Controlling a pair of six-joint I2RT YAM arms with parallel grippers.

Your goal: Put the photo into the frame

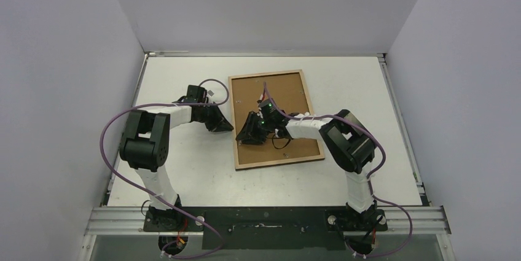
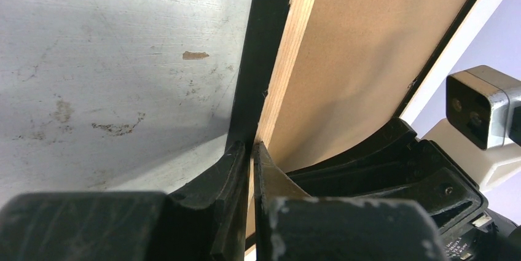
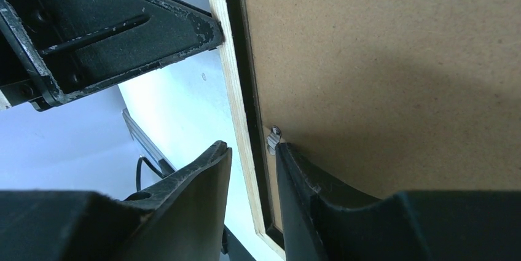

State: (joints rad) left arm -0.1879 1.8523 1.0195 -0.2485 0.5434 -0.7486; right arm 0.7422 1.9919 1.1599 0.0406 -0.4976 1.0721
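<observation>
The frame (image 1: 279, 163) lies face down on the table, its light wood rim up, and a brown backing board (image 1: 289, 98) fills it. The photo is hidden. My left gripper (image 1: 228, 127) is shut, its tips right at the outer edge of the frame's left rim (image 2: 289, 46). My right gripper (image 1: 241, 140) is open and straddles that same rim (image 3: 230, 83). One finger rests on the backing board (image 3: 399, 58) beside a small metal tab (image 3: 272, 139); the other hangs over the table outside the frame. The left gripper (image 3: 209, 31) shows further along the rim.
The white table (image 1: 184, 169) is walled by grey panels on three sides. A metal rail (image 1: 264, 217) carrying both arm bases runs along the near edge. The right arm's wrist camera (image 2: 482, 107) sits close beyond the frame in the left wrist view.
</observation>
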